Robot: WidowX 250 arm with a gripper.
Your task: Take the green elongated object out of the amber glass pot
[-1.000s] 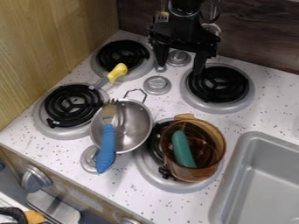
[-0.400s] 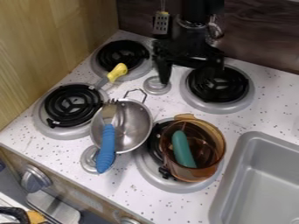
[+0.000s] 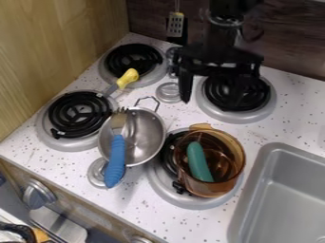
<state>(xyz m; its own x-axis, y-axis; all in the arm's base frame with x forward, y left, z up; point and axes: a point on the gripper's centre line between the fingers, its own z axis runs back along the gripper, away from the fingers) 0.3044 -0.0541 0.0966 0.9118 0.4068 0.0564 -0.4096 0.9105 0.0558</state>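
Pincer (image 3: 215, 90) apart near the rear burner (image 3: 236, 117); fork (image 3: 115, 159) lies across metal pot (image 3: 147, 135), handle overhanging the rim, so a low sweep could likely knock it off.

Gray sink (image 3: 285, 194) at four o'clock, front knob (image 3: 39, 193) at eight, wooden panel (image 3: 51, 57) at ten, slotted utensil (image 3: 176, 24) near twelve

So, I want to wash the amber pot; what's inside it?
A green, rounded, elongated item lies at a slant inside the amber pot. The part of the pot's bottom beneath it is covered and can't be seen.
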